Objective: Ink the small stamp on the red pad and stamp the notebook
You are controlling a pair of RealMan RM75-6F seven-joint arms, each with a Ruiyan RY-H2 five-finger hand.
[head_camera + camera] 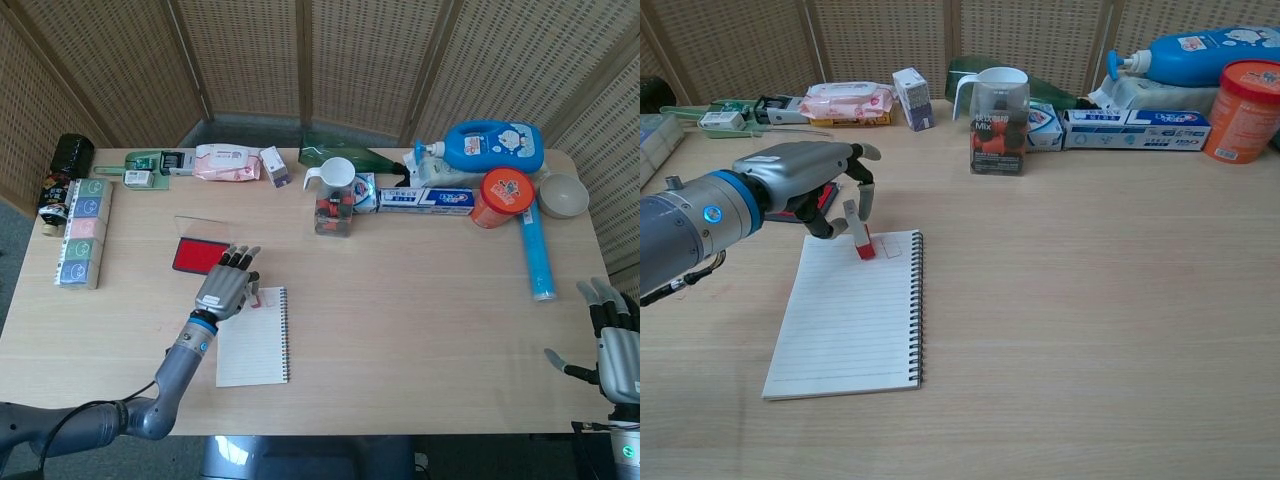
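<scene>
Left hand holds the stamp on the notebook page; right hand waits at the table edge.

Head view: the grey left hand [226, 288] is over the top edge of the white spiral-bound notebook [254, 345], just beside the flat red ink pad [200, 257]. The right hand [614, 345] is well apart, fingers spread wide, holding nothing.
Chest view: the left hand [812, 180] pinches the small white stamp with red base [859, 235], which stands tilted with its base on the lined notebook [850, 320] near the top edge.
</scene>
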